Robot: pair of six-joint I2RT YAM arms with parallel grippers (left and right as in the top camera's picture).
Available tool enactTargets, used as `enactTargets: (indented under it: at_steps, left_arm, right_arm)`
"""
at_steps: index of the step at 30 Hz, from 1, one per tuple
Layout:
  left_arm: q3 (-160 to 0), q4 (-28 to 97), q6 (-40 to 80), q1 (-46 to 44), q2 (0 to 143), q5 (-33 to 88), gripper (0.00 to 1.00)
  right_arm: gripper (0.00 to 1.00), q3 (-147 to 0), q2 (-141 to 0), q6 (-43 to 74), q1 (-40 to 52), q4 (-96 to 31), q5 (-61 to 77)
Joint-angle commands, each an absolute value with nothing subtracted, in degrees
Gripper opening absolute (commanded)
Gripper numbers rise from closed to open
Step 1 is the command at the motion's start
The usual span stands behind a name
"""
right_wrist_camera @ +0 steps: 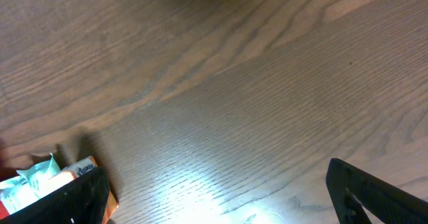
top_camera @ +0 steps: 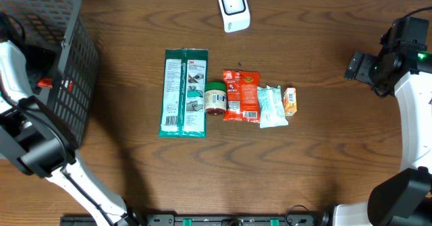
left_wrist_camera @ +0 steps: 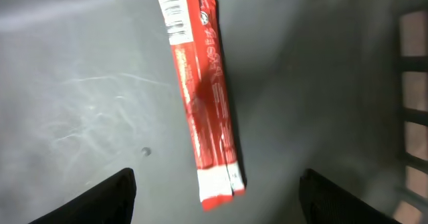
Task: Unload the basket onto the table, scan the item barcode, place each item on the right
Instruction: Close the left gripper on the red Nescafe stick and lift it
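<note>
holds the left gripper (left_wrist_camera: pixel 217 184) spread wide, clasping nothing, aimed down. holds the right gripper (right_wrist_camera: pixel 214 184) just as wide, empty, tilted downward. bends the left arm (top_camera: pixel 40 152) at the left edge, the right arm (top_camera: pixel 412 98) at the right.

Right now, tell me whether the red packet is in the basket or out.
In. The red packet lies on the grey floor of the basket, slotted wall at right, untouched by the open left gripper.

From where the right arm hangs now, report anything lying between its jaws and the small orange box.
Nothing visible does. Only bare table separates the right arm's open jaws from the orange box, which ends the row; the white-teal packet lies beyond it.
</note>
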State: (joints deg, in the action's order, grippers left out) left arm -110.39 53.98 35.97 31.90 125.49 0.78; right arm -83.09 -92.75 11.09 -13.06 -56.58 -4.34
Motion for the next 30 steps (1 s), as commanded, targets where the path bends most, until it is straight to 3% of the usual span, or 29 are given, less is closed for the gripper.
enactTargets:
  at_steps: [1,13,19,21,25,30]
  left_arm:
    - [-110.7,53.7,35.5,31.8,128.4,0.6,0.78]
    - [-110.6,53.6,35.4,31.8,134.5,0.1,0.77]
    - [-110.6,53.8,35.4,31.8,134.7,-2.2,0.56]
    - [-110.6,54.3,35.0,31.8,134.7,-2.2,0.37]
    - [-110.7,54.6,32.5,31.9,134.1,-2.2,0.08]
    - [-112.1,56.5,32.4,33.0,127.5,-2.2,0.07]
  right_arm:
    - [0.99,-83.6,-92.6,11.1,-13.1,-56.6,-4.6]
    - [0.99,-83.6,-92.6,11.1,-13.1,-56.6,-4.6]
    - [0.99,-83.6,-92.6,11.1,-13.1,-56.6,-4.6]
    - [0.99,-83.6,-92.6,11.1,-13.1,-56.6,-4.6]
    - [0.99,-83.6,-92.6,11.1,-13.1,-56.6,-4.6]
    - [0.99,-83.6,-92.6,11.1,-13.1,-56.6,-4.6]
